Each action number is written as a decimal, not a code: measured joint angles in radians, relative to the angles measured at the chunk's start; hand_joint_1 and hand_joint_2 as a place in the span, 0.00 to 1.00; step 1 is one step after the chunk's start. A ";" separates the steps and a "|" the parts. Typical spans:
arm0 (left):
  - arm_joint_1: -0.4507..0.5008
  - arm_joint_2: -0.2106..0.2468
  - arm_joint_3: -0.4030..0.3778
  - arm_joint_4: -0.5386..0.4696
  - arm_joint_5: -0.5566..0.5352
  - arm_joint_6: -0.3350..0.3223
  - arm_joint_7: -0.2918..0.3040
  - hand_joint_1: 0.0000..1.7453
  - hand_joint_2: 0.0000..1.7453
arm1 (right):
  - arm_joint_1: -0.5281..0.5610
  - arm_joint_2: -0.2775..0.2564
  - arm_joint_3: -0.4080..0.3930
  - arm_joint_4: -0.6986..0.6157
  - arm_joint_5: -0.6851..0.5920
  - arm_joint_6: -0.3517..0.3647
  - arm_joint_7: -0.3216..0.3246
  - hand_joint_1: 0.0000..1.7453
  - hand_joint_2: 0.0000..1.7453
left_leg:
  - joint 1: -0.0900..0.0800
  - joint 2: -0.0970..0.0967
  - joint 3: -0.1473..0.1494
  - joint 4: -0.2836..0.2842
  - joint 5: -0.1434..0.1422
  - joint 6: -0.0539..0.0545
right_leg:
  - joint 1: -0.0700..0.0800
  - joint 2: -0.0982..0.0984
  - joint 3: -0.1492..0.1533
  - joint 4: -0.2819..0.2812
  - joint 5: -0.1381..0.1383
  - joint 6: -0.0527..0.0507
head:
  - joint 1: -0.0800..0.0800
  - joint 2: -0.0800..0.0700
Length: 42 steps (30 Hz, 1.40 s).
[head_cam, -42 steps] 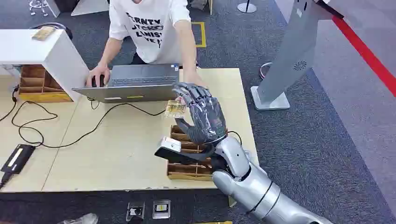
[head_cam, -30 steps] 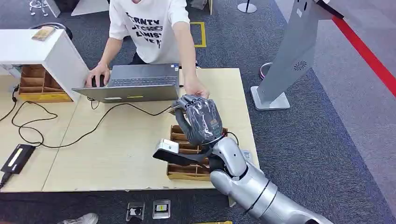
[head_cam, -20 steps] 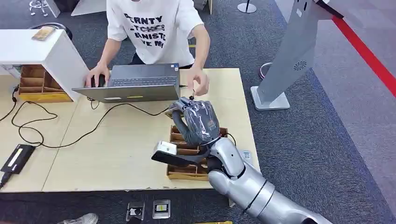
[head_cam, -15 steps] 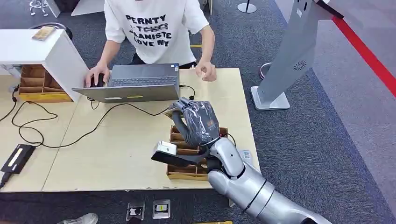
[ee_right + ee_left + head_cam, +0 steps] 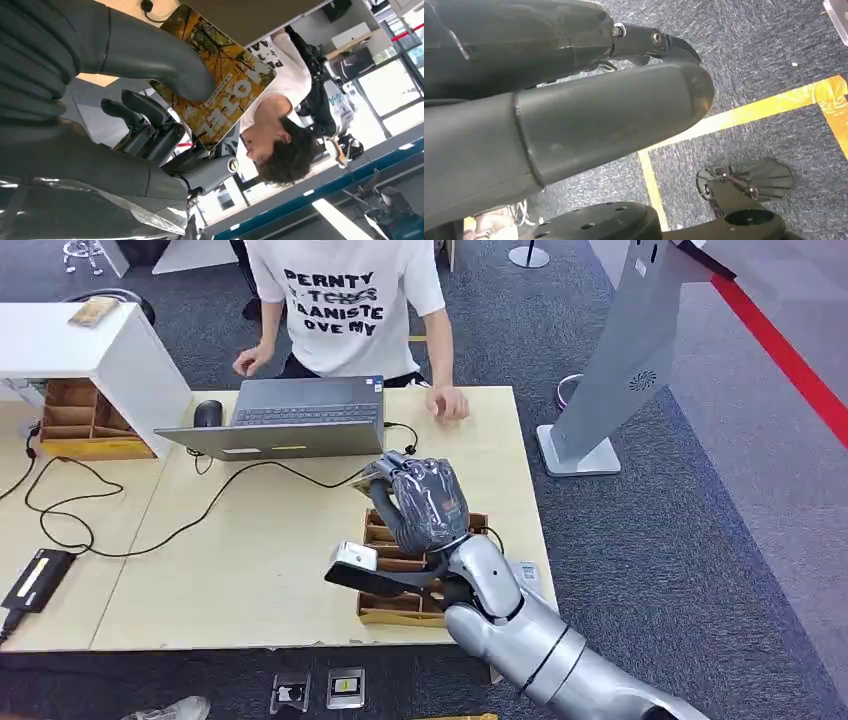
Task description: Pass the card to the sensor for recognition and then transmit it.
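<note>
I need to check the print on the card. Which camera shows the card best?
The right wrist view: the card faces the lens, its yellow picture and letters clear under the right hand's thumb. The head view gives just an edge past the fingers. The left wrist view faces the floor.

card (image 5: 215, 80) partly under thumb, person (image 5: 350, 300) cut off at frame top

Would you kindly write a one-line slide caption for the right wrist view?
Right hand pinches a yellow card under its thumb, with a person beyond.
</note>
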<state>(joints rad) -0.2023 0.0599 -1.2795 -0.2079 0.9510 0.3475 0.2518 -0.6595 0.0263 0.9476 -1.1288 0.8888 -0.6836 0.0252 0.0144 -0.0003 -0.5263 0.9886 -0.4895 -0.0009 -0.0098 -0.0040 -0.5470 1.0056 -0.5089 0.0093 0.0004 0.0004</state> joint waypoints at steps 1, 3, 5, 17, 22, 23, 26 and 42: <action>0.000 0.000 0.000 0.000 0.000 0.000 0.000 0.00 0.00 | 0.000 0.000 0.000 0.002 0.000 0.000 0.000 1.00 1.00 | 0.000 0.000 0.000 0.000 0.000 0.000 | 0.000 0.000 0.000 0.000 0.000 0.000 | 0.000 0.000; 0.000 0.000 0.000 0.000 0.000 0.000 0.000 0.00 0.00 | -0.001 0.000 0.000 0.005 0.000 -0.001 0.000 1.00 1.00 | 0.000 0.000 0.000 0.000 0.000 0.000 | 0.000 0.000 0.000 0.000 0.000 0.000 | 0.000 0.000; 0.000 0.000 0.000 0.000 0.000 0.000 0.000 0.00 0.00 | -0.001 0.000 0.000 0.007 0.000 -0.002 0.000 1.00 1.00 | 0.000 0.000 0.000 0.000 0.000 0.000 | 0.000 0.000 0.000 0.000 0.000 0.000 | 0.000 0.000; 0.002 0.000 0.000 0.000 0.000 -0.002 -0.005 0.00 0.00 | 0.020 -0.004 -0.013 0.003 0.031 0.003 0.078 1.00 1.00 | 0.000 0.001 0.003 0.001 0.000 0.000 | 0.000 0.001 -0.001 -0.001 0.000 0.000 | -0.001 0.000; 0.033 0.001 0.000 0.000 0.000 -0.006 -0.016 0.00 0.00 | 0.169 -0.140 -0.157 -0.239 0.045 0.053 0.263 1.00 1.00 | -0.001 0.004 0.000 0.001 -0.001 0.000 | -0.001 0.003 -0.001 -0.001 0.001 0.000 | 0.002 0.000; 0.035 0.003 0.000 0.001 0.001 -0.006 -0.016 0.00 0.00 | 0.173 -0.150 -0.169 -0.269 0.049 0.058 0.266 1.00 1.00 | -0.001 0.010 0.001 0.001 -0.002 0.001 | -0.001 0.009 -0.003 -0.001 0.002 0.001 | 0.000 0.000; 0.028 0.004 0.000 0.001 0.000 -0.006 -0.017 0.00 0.00 | 0.241 -0.188 -0.215 -0.379 0.070 0.066 0.279 1.00 1.00 | -0.001 0.003 0.000 0.001 -0.001 0.001 | -0.001 0.003 -0.001 -0.002 0.002 0.001 | 0.001 0.000; 0.032 0.004 0.000 0.002 0.010 -0.006 -0.022 0.00 0.00 | 0.307 -0.273 -0.292 -0.568 0.091 0.100 0.324 1.00 1.00 | -0.001 0.004 0.001 0.001 0.000 0.001 | -0.001 0.004 -0.001 -0.002 0.003 0.001 | 0.000 0.000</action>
<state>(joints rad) -0.1704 0.0641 -1.2791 -0.2060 0.9613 0.3414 0.2293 -0.3522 -0.2464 0.6554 -1.6964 0.9800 -0.5833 0.3491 0.0138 0.0037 -0.5258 0.9895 -0.4897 0.0004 -0.0106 0.0002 -0.5477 1.0041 -0.5063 0.0105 0.0008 0.0004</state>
